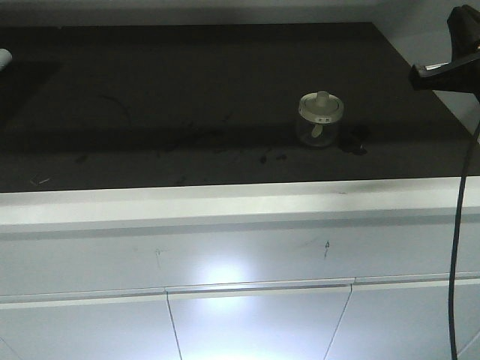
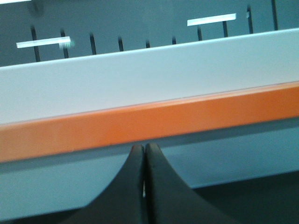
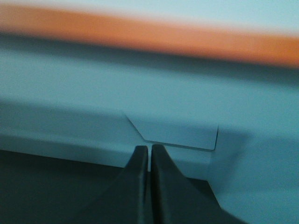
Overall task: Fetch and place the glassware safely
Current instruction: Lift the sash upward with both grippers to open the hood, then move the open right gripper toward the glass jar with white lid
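Glass jar point(image 1: 320, 129), cream lid point(image 1: 322, 107) seated, stands upright on dark worktop point(image 1: 187, 90), right of centre. Nothing touches it.
Left claw point(image 2: 144, 149): fingers pressed together, nothing between.
Right claw point(image 3: 149, 150): fingers together bar hairline gap, nothing held.
Right arm point(image 1: 448, 66) hangs over worktop's far right side, well apart from jar.
Assessment: fetch step, reach not yet made.
Next move calls for right claw spread, lowered round glass body below lid, then gentle squeeze. Lid may be loose, so knob judged poor hold.
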